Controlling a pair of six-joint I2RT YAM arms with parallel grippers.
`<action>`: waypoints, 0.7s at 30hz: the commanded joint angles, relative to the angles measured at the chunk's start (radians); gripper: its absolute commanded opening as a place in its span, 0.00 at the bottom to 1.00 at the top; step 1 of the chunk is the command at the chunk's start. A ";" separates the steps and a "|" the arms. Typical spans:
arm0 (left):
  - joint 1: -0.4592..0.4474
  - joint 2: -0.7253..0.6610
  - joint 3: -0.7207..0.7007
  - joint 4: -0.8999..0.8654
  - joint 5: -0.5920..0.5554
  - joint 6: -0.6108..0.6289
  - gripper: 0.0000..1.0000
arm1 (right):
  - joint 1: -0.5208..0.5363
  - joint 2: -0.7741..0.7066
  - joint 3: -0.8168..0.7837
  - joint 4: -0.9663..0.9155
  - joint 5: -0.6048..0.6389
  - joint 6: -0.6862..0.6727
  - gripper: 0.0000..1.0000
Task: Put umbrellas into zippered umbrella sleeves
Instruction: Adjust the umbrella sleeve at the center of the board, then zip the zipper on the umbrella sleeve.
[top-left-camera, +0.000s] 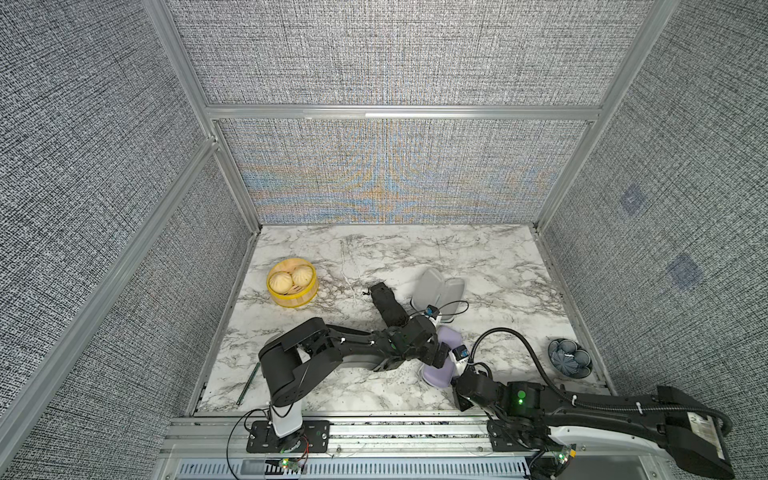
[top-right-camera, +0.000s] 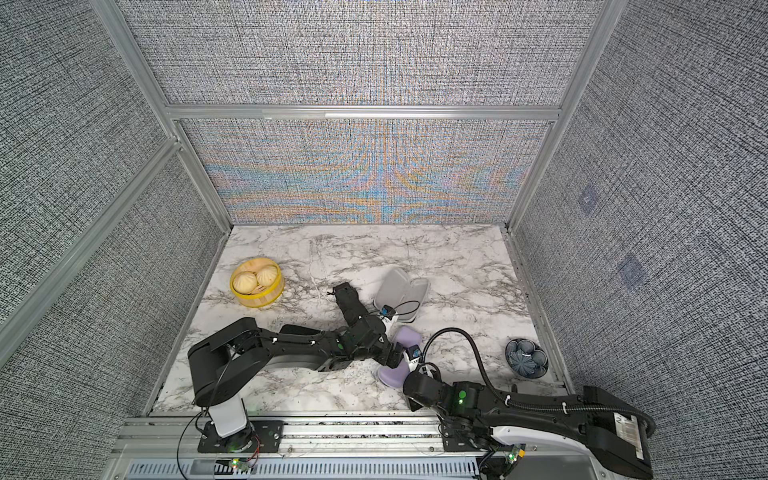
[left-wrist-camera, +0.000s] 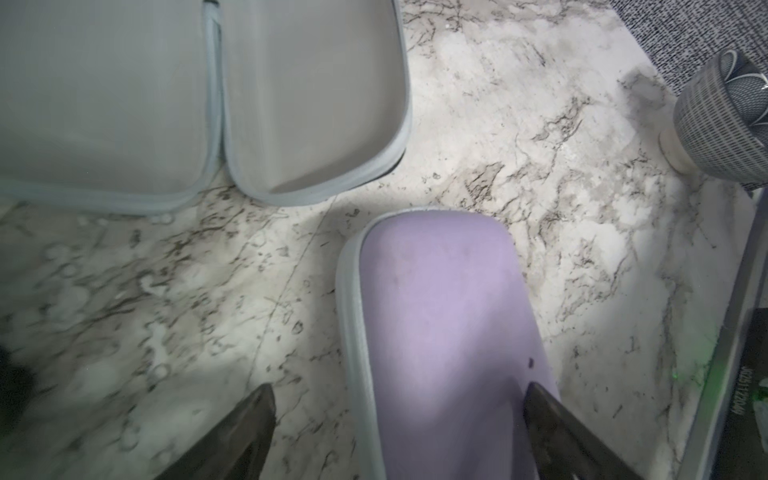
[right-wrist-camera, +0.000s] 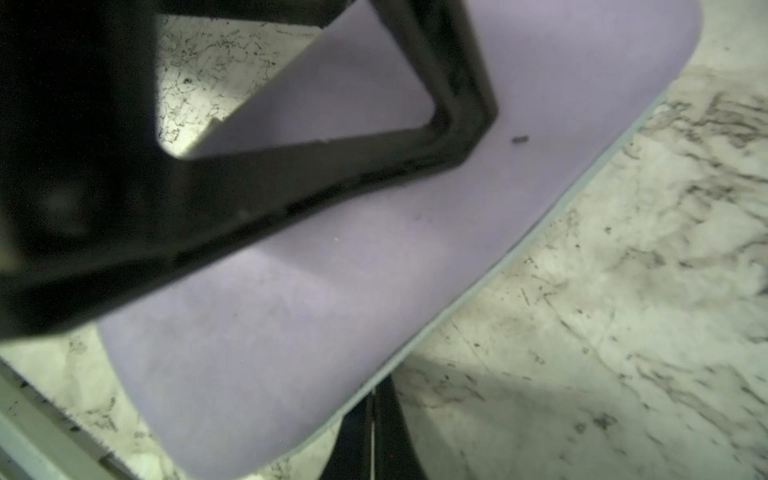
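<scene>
Lavender sleeve (left-wrist-camera: 449, 311) — left gripper (left-wrist-camera: 399, 390) splayed astride it, plain only by wrist view — right gripper (right-wrist-camera: 376, 403) clenched.

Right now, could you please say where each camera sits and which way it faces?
Top view: above the arm bases, looking down over the marble table; left arm, right arm show.
Top view: alongside, same outlook.
Left wrist: just above the lavender sleeve, facing the open grey-lined sleeve; open left gripper shows.
Right wrist: close over the lavender sleeve; shut right gripper shows.
All share the lavender sleeve.
</scene>
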 joint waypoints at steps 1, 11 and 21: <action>-0.001 0.051 -0.001 0.033 0.105 -0.008 0.88 | -0.002 0.038 0.009 -0.011 0.001 -0.022 0.00; -0.002 0.069 -0.085 0.114 0.104 -0.134 0.63 | 0.016 0.030 -0.035 0.106 -0.095 -0.079 0.00; -0.002 0.053 -0.137 0.159 0.056 -0.204 0.50 | 0.135 0.082 -0.018 0.147 -0.109 -0.110 0.00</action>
